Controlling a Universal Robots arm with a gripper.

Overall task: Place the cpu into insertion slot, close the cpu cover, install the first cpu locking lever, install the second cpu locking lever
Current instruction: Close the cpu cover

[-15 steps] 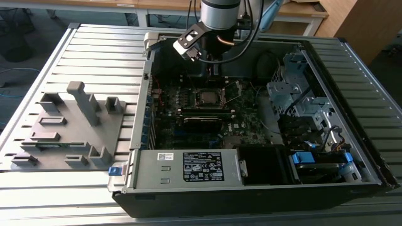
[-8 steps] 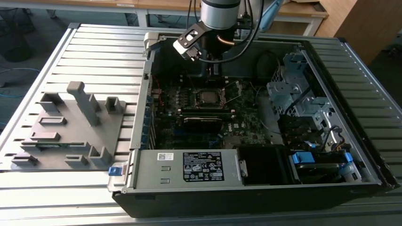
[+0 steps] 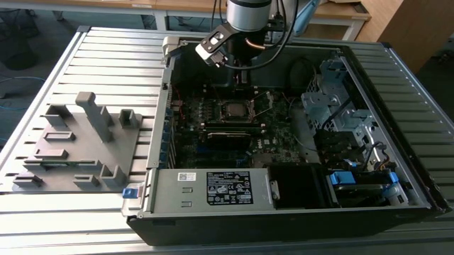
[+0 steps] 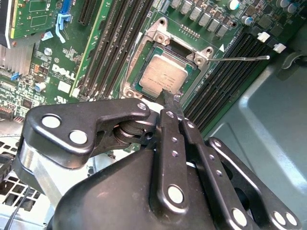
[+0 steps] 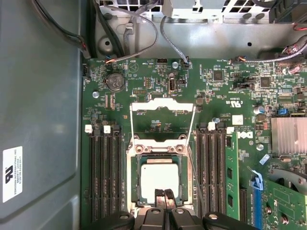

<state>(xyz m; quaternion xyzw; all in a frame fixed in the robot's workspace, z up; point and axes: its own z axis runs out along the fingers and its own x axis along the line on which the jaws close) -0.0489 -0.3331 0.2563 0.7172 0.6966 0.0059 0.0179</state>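
A: Where's the small square silver-topped cpu [image 5: 158,175]?
B: Lying flat in the socket on the green motherboard [image 5: 225,76]. In the exterior view that's abt mid open black PC case [image 3: 284,231].
A: Thin silver square-frame cpu cover [image 5: 163,101]?
B: Swung up off the socket, board visible thru its centre. Thin wire lever [image 4: 240,58] sticks out to one side.
A: Black two-finger gripper [image 5: 164,194]?
B: Fingers pinched together, nothing btwn them, tips over the cpu's edge; contact, can't tell. Exterior view: arm [image 3: 248,16] at the case's 12 o'clock, grey plastic fixture plate [image 3: 78,143] at 9.
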